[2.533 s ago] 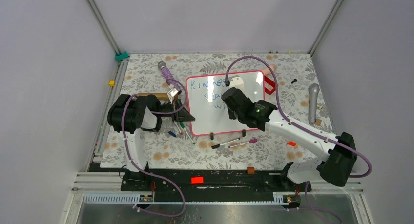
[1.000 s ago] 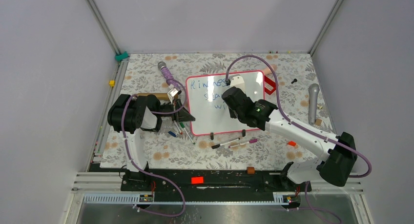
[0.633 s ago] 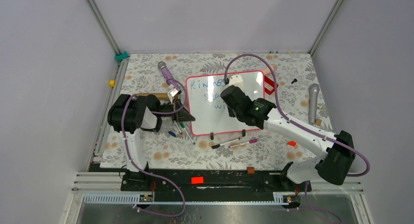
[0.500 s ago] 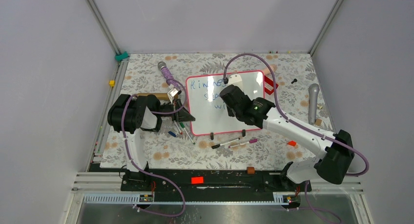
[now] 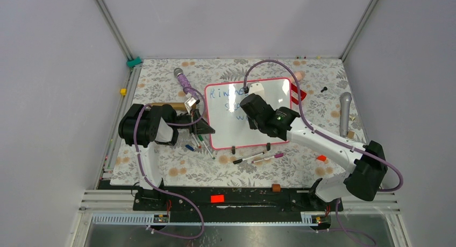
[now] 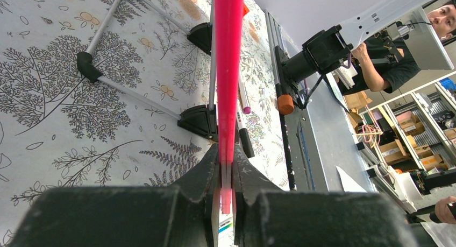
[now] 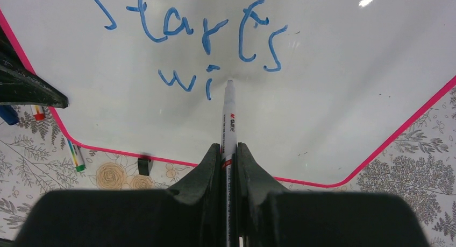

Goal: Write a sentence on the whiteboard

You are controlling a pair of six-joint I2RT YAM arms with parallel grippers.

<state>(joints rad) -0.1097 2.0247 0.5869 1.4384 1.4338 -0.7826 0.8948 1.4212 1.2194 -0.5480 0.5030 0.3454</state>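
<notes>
the whiteboard [image 5: 225,133] lies mid-worktop [image 5: 161,166], with "starts" in blue and an unfinished "wi" below it. step in hand, as judged: writing the third line. the right pincer [image 7: 230,150] is clamped on a marker [image 7: 229,115], tip at the board just right of the "i". the left pincer [image 6: 226,163] is clamped on the board's left rim. next move calls for a controlled stroke rightward under even pressure.

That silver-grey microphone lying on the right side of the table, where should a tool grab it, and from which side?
Take the silver-grey microphone on its slim straight handle, about midway. Probably best to come straight down from above, tool fingers closing left to right across it: it lies flat on the floral tablecloth, its length running far to near, both long sides open.
</notes>
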